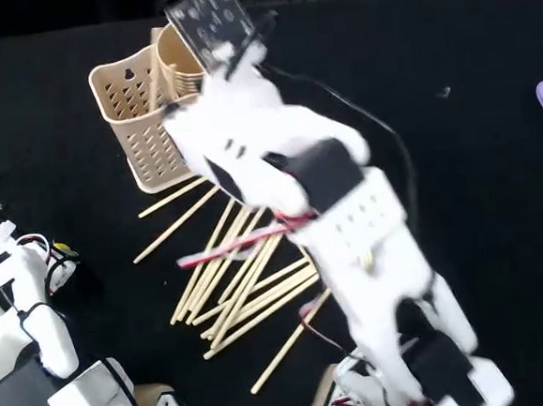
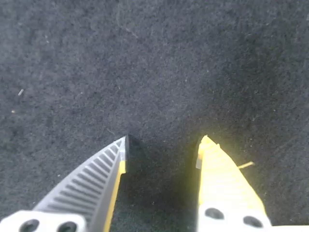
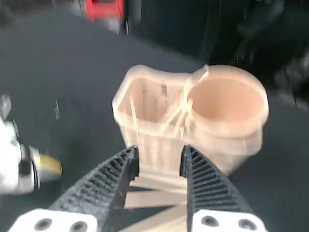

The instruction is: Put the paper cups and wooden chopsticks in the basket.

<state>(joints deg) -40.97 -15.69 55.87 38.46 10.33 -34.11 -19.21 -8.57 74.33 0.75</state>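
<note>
Many chopsticks lie loose on the table, so I'd lower my open, empty right end effector from beside the basket squarely across one stick, while the left end effector rests open on the table.

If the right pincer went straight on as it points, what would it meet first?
Probably the near wall of the beige slotted plastic basket, straight ahead of the open right pincer. Some pale wooden chopsticks lie nearer, but seemingly below its line; depth is unclear.

High camera looks down over the table; right wrist faces the basket close up, shared with overhead; left wrist hugs the table.
</note>
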